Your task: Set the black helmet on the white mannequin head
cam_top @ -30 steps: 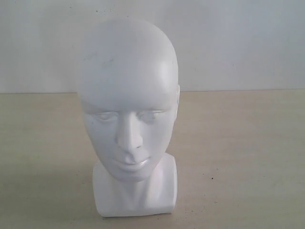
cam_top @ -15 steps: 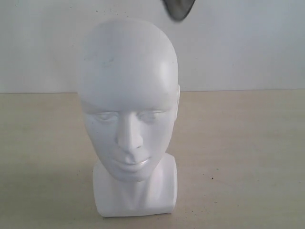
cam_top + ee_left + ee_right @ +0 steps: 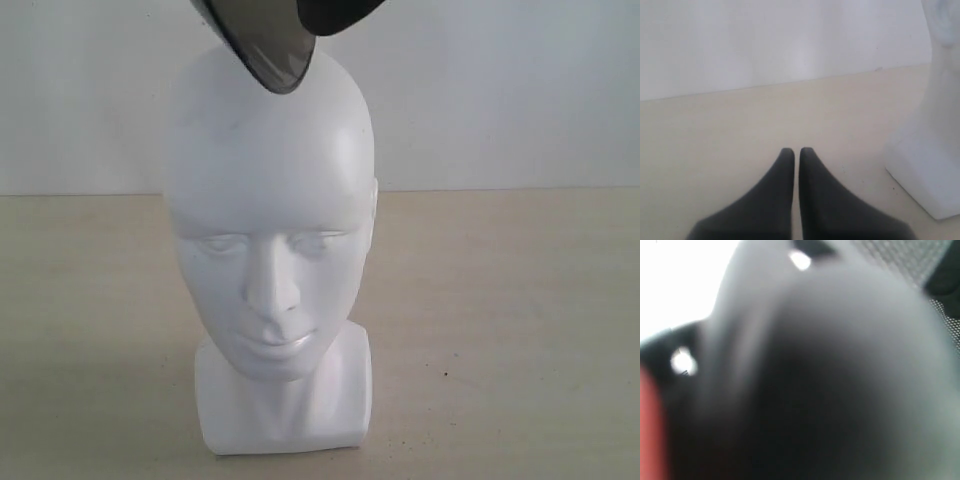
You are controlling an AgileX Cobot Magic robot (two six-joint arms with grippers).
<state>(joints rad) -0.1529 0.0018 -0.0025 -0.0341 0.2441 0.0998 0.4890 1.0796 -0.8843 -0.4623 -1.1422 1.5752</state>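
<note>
The white mannequin head (image 3: pixel 270 200) stands upright on the table, facing the exterior camera. The black helmet (image 3: pixel 335 12) hangs in the air right over its crown, cut off by the view's top edge. Its smoky visor (image 3: pixel 262 45) dips in front of the top of the forehead. In the right wrist view the helmet (image 3: pixel 815 380) fills the picture as a dark blur and hides my right gripper's fingers. My left gripper (image 3: pixel 796 150) is shut on nothing, low over the table beside the mannequin's block base (image 3: pixel 922 170).
The beige table (image 3: pixel 500 300) spreads out on both sides of the mannequin. A plain white wall (image 3: pixel 500 90) rises behind it. Neither arm shows in the exterior view.
The helmet has come down and to the left from the top edge of the exterior view; only a visor tip showed a moment ago, and nothing before that. The mannequin has not moved.
</note>
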